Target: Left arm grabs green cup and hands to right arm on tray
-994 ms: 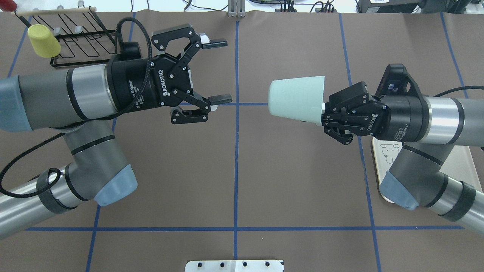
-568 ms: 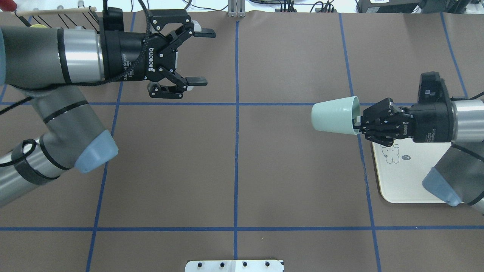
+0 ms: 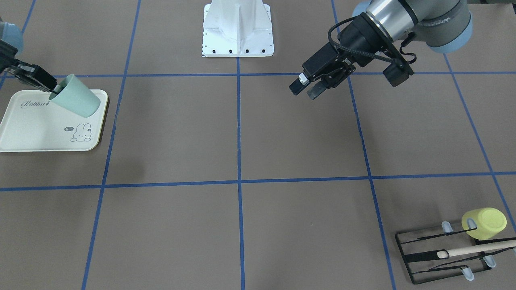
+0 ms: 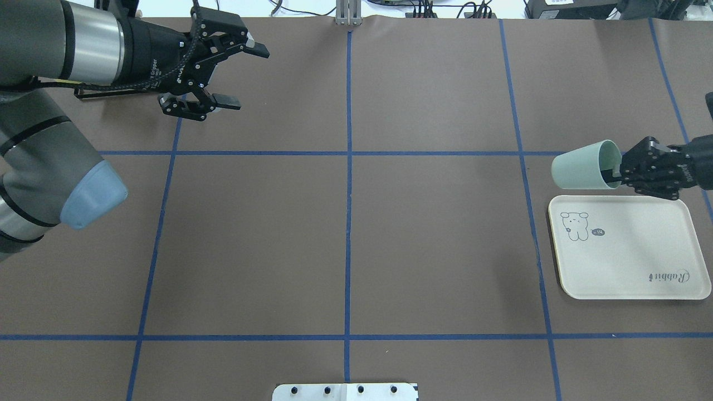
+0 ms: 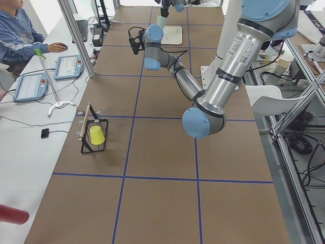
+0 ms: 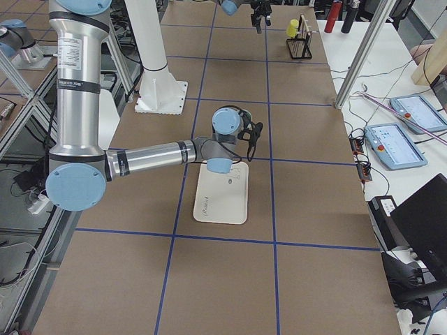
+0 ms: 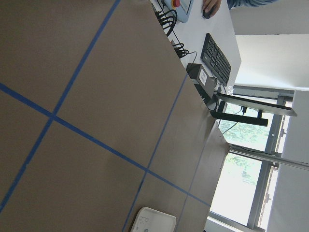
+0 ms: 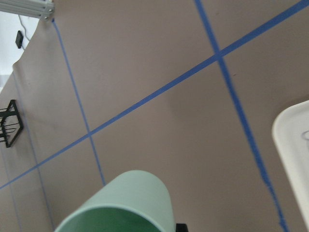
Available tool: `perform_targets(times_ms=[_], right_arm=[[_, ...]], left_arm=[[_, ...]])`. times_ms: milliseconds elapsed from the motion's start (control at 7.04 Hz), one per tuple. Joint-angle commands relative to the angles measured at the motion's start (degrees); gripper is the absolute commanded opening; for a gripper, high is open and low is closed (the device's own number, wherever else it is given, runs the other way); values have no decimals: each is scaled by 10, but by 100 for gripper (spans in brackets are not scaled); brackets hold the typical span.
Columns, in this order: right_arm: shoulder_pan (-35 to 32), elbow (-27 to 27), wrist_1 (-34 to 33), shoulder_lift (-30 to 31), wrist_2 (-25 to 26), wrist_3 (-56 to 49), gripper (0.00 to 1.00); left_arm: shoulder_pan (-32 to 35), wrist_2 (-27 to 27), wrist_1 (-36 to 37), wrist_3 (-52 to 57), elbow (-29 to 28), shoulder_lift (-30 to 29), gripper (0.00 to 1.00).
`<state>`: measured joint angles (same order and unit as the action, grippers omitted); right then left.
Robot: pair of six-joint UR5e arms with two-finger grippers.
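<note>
The green cup [image 4: 579,165] lies tilted on its side in the air, mouth toward my right gripper [image 4: 617,170], which is shut on its rim with one finger inside. In the front view the cup [image 3: 76,100] hangs over the far corner of the tray [image 3: 36,133]. The cream tray [image 4: 635,262] lies flat at the table's right, just nearer than the cup. The right wrist view shows the cup's mouth [image 8: 125,205] and the tray's corner [image 8: 294,145]. My left gripper [image 4: 248,78] is open and empty at the far left, right of centre in the front view [image 3: 305,90].
A yellow-green cup [image 3: 483,223] hangs on a black wire rack [image 3: 439,253] with a wooden rod at the far left corner, behind my left arm. A white base plate [image 3: 238,36] sits at the robot's near edge. Blue tape lines cross the brown table.
My right arm has drawn back to the right with the green cup, down to the tray's far edge. My left arm has drawn back to the far left, still open and empty.
</note>
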<state>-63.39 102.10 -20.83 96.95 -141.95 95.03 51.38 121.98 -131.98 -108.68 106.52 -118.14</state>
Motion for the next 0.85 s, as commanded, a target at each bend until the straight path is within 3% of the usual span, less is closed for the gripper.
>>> perform_targets(times_ms=[0, 426, 710], right_arm=[[-18, -1, -94, 74, 11, -242, 0], [-19, 9, -297, 104, 33, -492, 0], [29, 7, -337, 101, 36, -495, 0]], left_arm=[[3, -1, 142, 128, 30, 17, 100], [0, -5, 203, 195, 33, 26, 100], [0, -5, 203, 193, 38, 27, 100]])
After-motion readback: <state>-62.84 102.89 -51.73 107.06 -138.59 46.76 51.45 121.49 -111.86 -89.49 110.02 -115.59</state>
